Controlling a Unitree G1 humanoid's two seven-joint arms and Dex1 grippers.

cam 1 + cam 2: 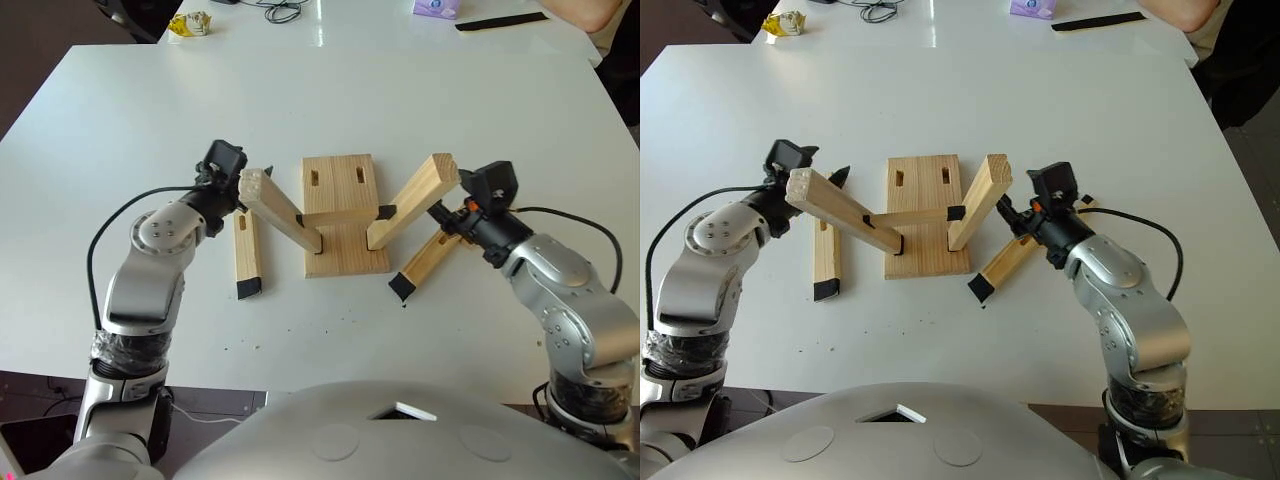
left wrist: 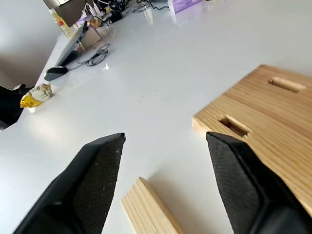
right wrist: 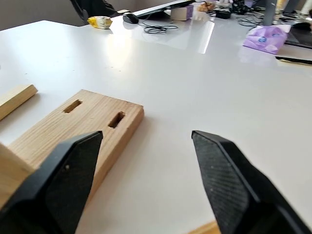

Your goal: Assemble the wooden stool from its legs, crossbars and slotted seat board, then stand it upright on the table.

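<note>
Roughly half built, it seems: on the seat board (image 1: 340, 180) lying flat mid-surface, left leg (image 1: 275, 208) and right leg (image 1: 415, 198) lean splayed, bridged by a crossbar (image 1: 340, 216), far slots unfilled, spare legs (image 1: 246, 255) (image 1: 425, 262) loose alongside, while left gripper (image 1: 228, 185) and right gripper (image 1: 447, 215) hover nearby, jaws spread, empty.

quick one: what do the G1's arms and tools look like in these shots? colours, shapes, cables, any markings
The left arm and right arm are rounded silver-grey shells with round joint caps. A black cable loops beside each forearm. The left tool and right tool are black, each with two wedge-shaped, grainy-textured fingers. A small orange part sits at the right wrist.
</note>
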